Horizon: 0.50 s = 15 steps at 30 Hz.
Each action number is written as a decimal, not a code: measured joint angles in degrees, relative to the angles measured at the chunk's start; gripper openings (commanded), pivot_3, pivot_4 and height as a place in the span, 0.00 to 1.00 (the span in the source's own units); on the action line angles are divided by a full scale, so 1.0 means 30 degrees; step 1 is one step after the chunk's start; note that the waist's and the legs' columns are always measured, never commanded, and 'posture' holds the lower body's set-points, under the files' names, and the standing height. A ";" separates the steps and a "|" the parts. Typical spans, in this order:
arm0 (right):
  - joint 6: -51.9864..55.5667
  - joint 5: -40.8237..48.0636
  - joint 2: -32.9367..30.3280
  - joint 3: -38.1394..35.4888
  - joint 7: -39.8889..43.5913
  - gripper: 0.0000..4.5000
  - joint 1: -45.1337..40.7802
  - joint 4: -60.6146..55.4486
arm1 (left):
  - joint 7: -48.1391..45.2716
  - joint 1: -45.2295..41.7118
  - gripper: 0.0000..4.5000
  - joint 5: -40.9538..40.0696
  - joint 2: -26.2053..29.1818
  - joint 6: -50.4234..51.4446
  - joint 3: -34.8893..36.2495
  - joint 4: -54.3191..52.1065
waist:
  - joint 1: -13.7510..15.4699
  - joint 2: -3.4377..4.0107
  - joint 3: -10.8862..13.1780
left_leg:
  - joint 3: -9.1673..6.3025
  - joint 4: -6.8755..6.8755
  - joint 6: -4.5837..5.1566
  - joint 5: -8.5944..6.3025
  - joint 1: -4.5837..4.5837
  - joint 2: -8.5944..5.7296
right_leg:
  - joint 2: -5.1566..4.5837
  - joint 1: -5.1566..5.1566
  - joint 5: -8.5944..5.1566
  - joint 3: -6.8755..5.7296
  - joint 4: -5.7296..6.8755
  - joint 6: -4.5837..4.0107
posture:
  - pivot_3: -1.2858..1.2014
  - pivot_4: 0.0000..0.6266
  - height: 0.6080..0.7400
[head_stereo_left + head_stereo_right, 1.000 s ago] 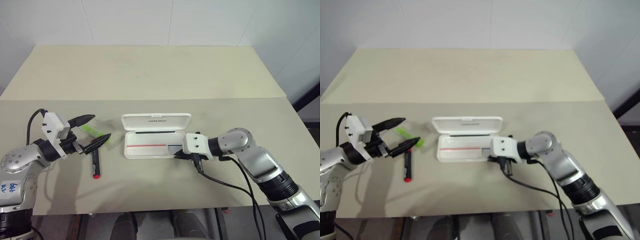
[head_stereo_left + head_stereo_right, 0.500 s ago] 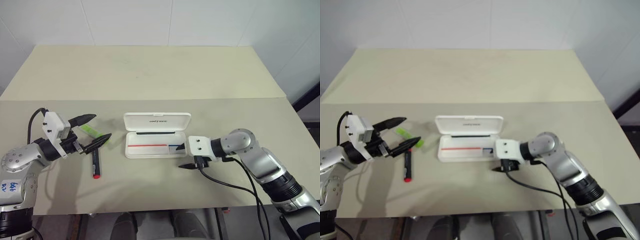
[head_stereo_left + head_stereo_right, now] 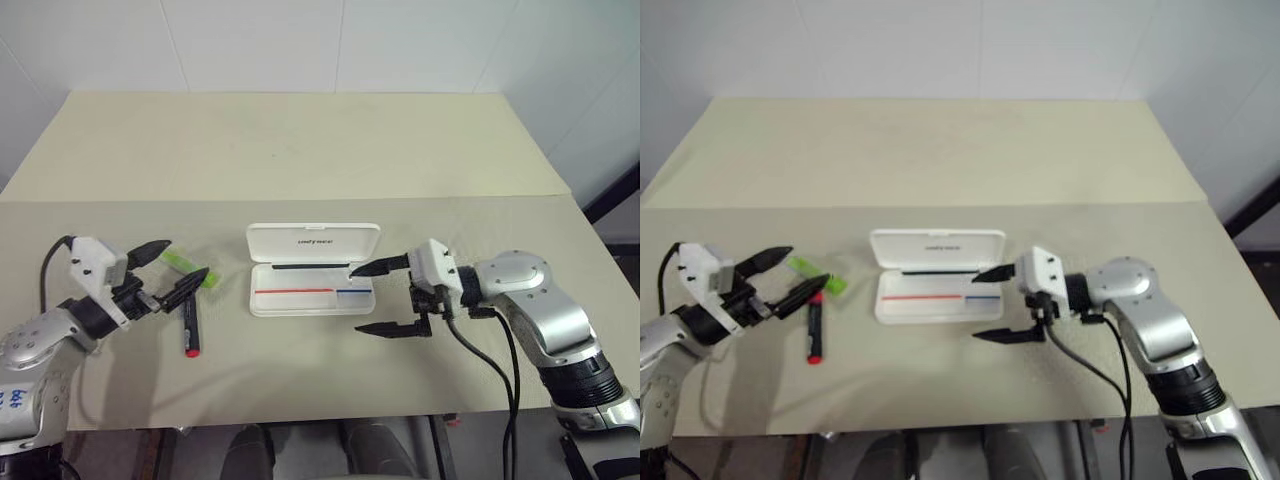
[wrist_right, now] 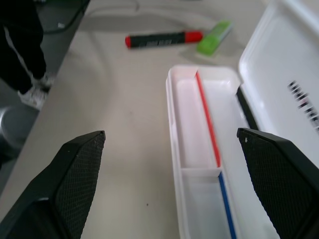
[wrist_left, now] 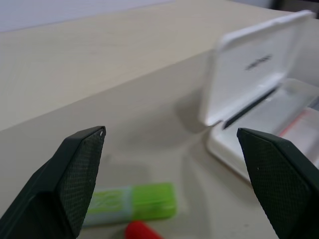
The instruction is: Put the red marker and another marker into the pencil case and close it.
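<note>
The pencil case (image 3: 313,283) lies open in the middle of the counter (image 3: 300,150), its long axis running left to right, the lid tipped back on the far side. Inside the tray a thin stripe runs along the length, red on the left part and blue on the right. There is small dark lettering on the lid, but I cannot read it.

The red marker (image 3: 190,326) lies on the counter to the left of the case, its long axis running near to far, the red tip toward the near edge. Its far end is partly hidden behind my left claw (image 3: 169,276). The green highlighter (image 3: 187,265) lies just beyond it, slanted, and also partly covered by that claw.

My left claw hangs over the far end of the two markers, spread wide and holding nothing. My right claw (image 3: 371,297) hangs at the right end of the case, pointing left, also spread wide and empty, one finger over the tray's right corner and the other over the bare counter on the near side.
</note>
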 measured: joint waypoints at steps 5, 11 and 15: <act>-0.0079 0.0948 -0.0019 -0.0845 0.0405 1.00 0.0272 0.0758 | 0.1984 0.0970 1.00 0.0044 -0.1023 0.0241 0.0719 -0.0744 | 0.0085 -0.0011 -0.0007 | 0.0000 0.0011 0.0000 0.0000 0.0015 -0.0006 | -0.0005 0.0030 0.0000 0.0000 -0.0013 -0.0001 | 0.52 0.24 1.00; -0.0569 0.0775 -0.0047 -0.0847 0.0598 1.00 0.0181 0.2513 | 0.4660 0.1104 1.00 0.0772 -0.1954 0.0948 0.0519 -0.1671 | 0.0328 -0.0014 -0.0005 | 0.0003 0.0016 -0.0001 0.0000 0.0026 -0.0011 | -0.0002 0.0032 0.0000 0.0006 -0.0014 -0.0002 | 0.52 0.24 1.00; -0.0837 0.0689 -0.0050 -0.0848 0.0630 1.00 0.0149 0.2708 | 0.4834 0.1770 1.00 0.0956 -0.2108 0.1049 -0.0160 -0.2657 | 0.0360 -0.0013 -0.0005 | 0.0010 -0.0009 -0.0002 -0.0001 0.0027 -0.0009 | 0.0002 0.0026 -0.0004 0.0008 -0.0025 -0.0008 | 0.52 0.24 1.00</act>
